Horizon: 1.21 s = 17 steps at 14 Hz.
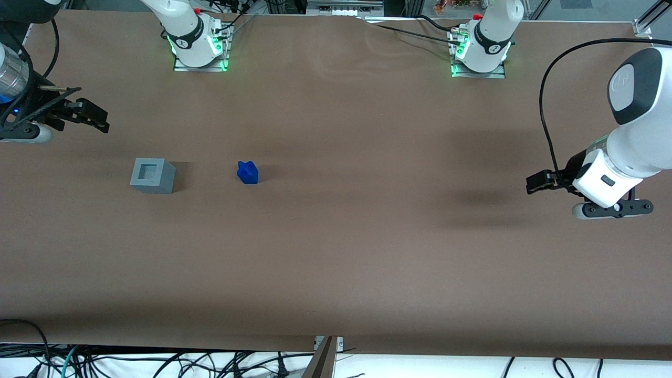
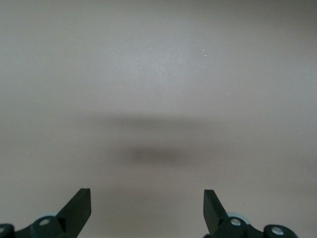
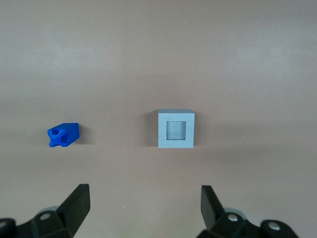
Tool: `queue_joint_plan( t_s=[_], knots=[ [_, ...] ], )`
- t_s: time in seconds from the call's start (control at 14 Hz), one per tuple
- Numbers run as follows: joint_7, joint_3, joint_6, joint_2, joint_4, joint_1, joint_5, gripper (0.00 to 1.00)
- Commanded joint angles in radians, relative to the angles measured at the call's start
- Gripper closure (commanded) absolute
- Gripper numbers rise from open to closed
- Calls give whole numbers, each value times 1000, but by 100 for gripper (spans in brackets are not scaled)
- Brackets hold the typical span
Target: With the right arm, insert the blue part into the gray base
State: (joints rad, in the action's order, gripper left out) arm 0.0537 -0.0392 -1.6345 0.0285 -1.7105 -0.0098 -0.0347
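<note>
The gray base (image 1: 152, 176), a light-grey cube with a square recess in its top, stands on the brown table. The small blue part (image 1: 248, 172) lies beside it, a short gap away toward the parked arm's end. My right gripper (image 1: 104, 119) hovers at the working arm's end of the table, farther from the front camera than the base and apart from both pieces. The right wrist view looks down on the base (image 3: 176, 129) and the blue part (image 3: 63, 135), with the gripper (image 3: 145, 191) open and nothing between its fingers.
Two arm mounts (image 1: 199, 50) (image 1: 479, 52) with green lights stand at the table's farthest edge. Loose cables (image 1: 157, 362) lie below the table edge nearest the front camera.
</note>
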Motion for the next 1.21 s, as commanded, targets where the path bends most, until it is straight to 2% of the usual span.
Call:
queue_joint_plan(
  t_s=[0.0,1.14],
  knots=[
    [-12,-5,15,-1,14,-7,7,1],
    [-2,-14,16,-1,14,8,-1,1]
  ],
)
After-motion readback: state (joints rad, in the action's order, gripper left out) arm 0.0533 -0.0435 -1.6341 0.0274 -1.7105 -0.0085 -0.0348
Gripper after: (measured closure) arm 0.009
